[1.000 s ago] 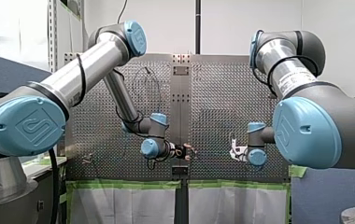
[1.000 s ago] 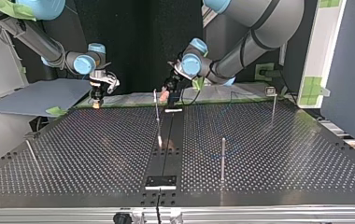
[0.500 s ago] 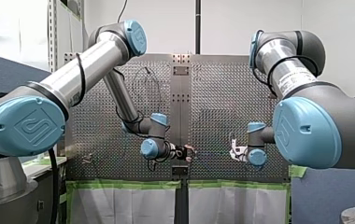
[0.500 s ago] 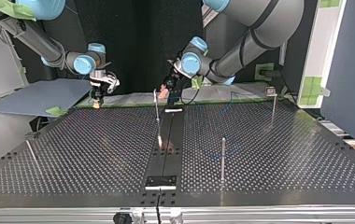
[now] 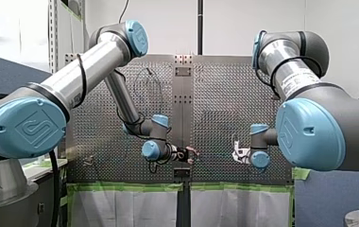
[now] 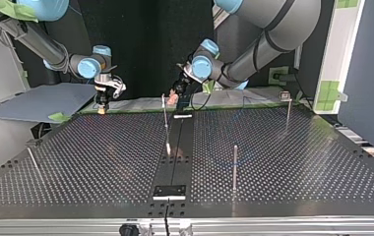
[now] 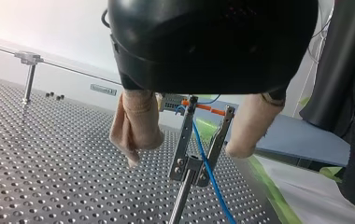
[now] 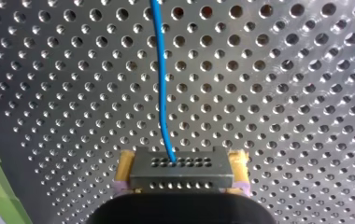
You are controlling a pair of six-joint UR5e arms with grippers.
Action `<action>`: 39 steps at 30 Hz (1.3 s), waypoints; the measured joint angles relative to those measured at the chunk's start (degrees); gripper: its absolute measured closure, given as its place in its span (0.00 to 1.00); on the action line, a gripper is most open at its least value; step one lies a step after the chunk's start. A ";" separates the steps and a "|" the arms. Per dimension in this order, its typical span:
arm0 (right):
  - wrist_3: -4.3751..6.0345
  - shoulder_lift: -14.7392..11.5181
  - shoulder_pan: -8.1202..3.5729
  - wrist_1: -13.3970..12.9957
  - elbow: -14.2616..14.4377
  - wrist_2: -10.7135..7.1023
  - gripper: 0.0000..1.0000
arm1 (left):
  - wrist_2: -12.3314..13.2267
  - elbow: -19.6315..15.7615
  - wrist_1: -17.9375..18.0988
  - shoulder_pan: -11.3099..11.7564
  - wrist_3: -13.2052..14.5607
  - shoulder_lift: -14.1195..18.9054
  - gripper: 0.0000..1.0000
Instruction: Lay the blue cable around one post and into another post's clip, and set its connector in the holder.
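Our left gripper [image 7: 185, 154] hangs wide open astride the post's clip [image 7: 183, 140], blue cable [image 7: 210, 177] running between its prongs. Our right gripper [image 8: 181, 161] clamps the connector [image 8: 180, 179] over the perforated table [image 8: 283, 93], another post [image 7: 27, 81] well apart.

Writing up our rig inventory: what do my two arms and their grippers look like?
Both my left arm and my right arm have silver tubes, grey joints, light-blue caps, black cables alongside. The left gripper: black housing, beige pads; the right gripper: dark housing, yellow pads.
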 joint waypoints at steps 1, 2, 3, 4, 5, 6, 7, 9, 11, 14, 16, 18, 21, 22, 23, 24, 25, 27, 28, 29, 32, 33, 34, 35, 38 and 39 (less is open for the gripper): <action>0.02 0.01 0.00 -0.02 0.00 0.00 1.00 | 0.01 0.00 0.03 0.03 -0.04 -0.01 0.00; 0.03 0.01 0.00 -0.03 0.00 0.00 1.00 | 0.02 0.00 0.04 0.05 -0.07 -0.01 0.00; 0.04 0.00 0.00 -0.03 0.00 -0.01 1.00 | 0.02 0.00 0.08 0.08 -0.10 -0.01 0.00; 0.05 0.00 0.00 -0.02 0.00 -0.01 1.00 | 0.03 0.00 0.10 0.07 -0.11 -0.02 0.00; 0.05 0.01 0.00 -0.01 0.00 0.00 1.00 | 0.03 0.00 0.13 0.08 -0.13 -0.01 0.00; 0.05 0.01 0.00 0.00 0.00 0.00 1.00 | 0.03 0.01 0.15 0.11 -0.19 -0.01 0.00; 0.06 0.01 0.00 0.01 0.00 -0.01 1.00 | 0.04 0.01 0.17 0.13 -0.26 -0.01 0.00; 0.06 0.01 0.00 0.00 0.00 -0.01 1.00 | 0.05 0.01 0.18 0.19 -0.39 -0.03 0.00; 0.06 0.01 -0.01 -0.02 0.00 -0.02 1.00 | 0.05 0.02 0.19 0.22 -0.45 -0.03 0.00; 0.06 0.01 -0.03 -0.05 0.00 -0.01 1.00 | 0.06 0.02 0.19 0.23 -0.48 -0.01 0.00; 0.06 0.01 -0.03 -0.06 0.00 0.00 1.00 | 0.06 0.02 0.23 0.27 -0.50 0.00 0.00; 0.06 0.02 -0.04 -0.03 0.00 -0.02 1.00 | 0.06 0.05 0.25 0.31 -0.51 -0.01 0.00; 0.06 0.02 -0.06 -0.04 0.00 0.00 1.00 | 0.05 0.03 0.24 0.32 -0.53 0.00 0.00; 0.06 0.02 -0.06 -0.05 0.00 0.00 1.00 | 0.05 0.02 0.24 0.33 -0.53 -0.01 0.00; 0.06 0.02 -0.06 -0.05 0.00 0.00 1.00 | 0.05 0.02 0.24 0.34 -0.53 -0.01 0.00; 0.06 0.03 -0.06 -0.05 0.00 0.01 1.00 | 0.05 0.01 0.22 0.35 -0.52 0.00 0.00; 0.06 0.03 -0.05 -0.05 0.00 0.00 1.00 | 0.05 0.01 0.21 0.38 -0.52 0.01 0.00; 0.06 0.03 -0.05 -0.05 0.00 -0.01 1.00 | 0.03 0.01 0.19 0.40 -0.51 0.01 0.00; 0.06 0.03 -0.06 -0.03 0.00 -0.02 1.00 | -0.01 0.01 0.16 0.42 -0.51 0.01 0.00; 0.06 0.03 -0.06 0.00 0.00 -0.02 1.00 | -0.13 0.01 0.12 0.45 -0.52 0.01 0.00; 0.02 0.03 -0.09 0.27 0.00 -0.02 1.00 | -0.80 0.00 -0.63 0.60 -0.36 0.22 0.00; -0.02 0.03 -0.13 0.44 0.00 0.01 1.00 | -1.16 -0.07 -1.08 0.63 -0.09 0.44 0.00; -0.03 0.02 -0.17 0.54 0.00 0.03 1.00 | -1.42 -0.18 -1.47 0.65 0.21 0.68 0.00; -0.04 0.01 -0.21 0.63 0.00 0.07 1.00 | -1.69 -0.35 -1.91 0.66 0.56 0.96 0.00; -0.11 -0.07 -0.44 0.82 0.00 0.24 1.00 | -2.82 -1.39 -2.73 0.73 1.46 2.20 0.00; -0.15 -0.10 -0.50 0.85 0.00 0.29 1.00 | -3.38 -1.94 -2.77 0.74 1.44 2.80 0.00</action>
